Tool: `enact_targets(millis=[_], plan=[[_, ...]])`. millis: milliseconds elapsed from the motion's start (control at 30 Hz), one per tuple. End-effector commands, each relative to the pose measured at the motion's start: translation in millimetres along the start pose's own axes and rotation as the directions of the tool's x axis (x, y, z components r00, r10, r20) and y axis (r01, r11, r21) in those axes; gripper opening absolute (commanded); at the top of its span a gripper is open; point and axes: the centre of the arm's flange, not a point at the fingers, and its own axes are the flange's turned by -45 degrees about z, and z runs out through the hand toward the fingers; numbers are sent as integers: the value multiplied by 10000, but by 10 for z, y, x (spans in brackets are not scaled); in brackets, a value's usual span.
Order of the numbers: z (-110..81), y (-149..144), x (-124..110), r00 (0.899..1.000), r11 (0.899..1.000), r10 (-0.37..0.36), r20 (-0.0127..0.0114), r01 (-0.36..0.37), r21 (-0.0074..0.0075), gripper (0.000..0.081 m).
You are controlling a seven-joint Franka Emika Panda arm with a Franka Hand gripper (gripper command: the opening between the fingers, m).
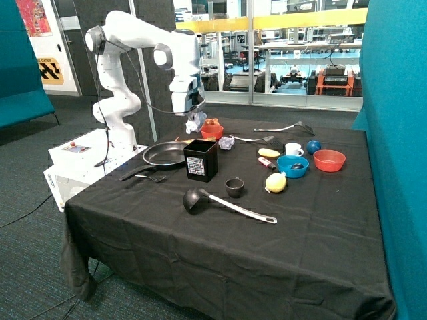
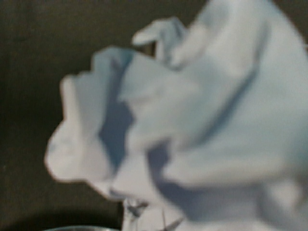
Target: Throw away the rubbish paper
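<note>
black-clothed tabletop (image 1: 200,233) in some lab. end effector (image 1: 194,122) is clamped on one rubbish paper wad (image 1: 195,124), held up behind the black bin (image 1: 201,160). second wad (image 1: 227,142) sits by the orange bowl (image 1: 211,131), so maybe halfway

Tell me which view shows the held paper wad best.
The wrist view: the crumpled paper wad fills it, folds visible. The outside view shows the wad only small, held in the claw behind the black bin.
</note>
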Motion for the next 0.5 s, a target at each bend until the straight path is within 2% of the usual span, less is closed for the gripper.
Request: enact_targets(millis=[0,100,467], plan=[[176,222,102,9995,9996,273,131,-274,79,0],[347,169,89,9998,9998,174,130,-175,81,0],[531,128,162,9999,9999,77,129,-78,82,0]])
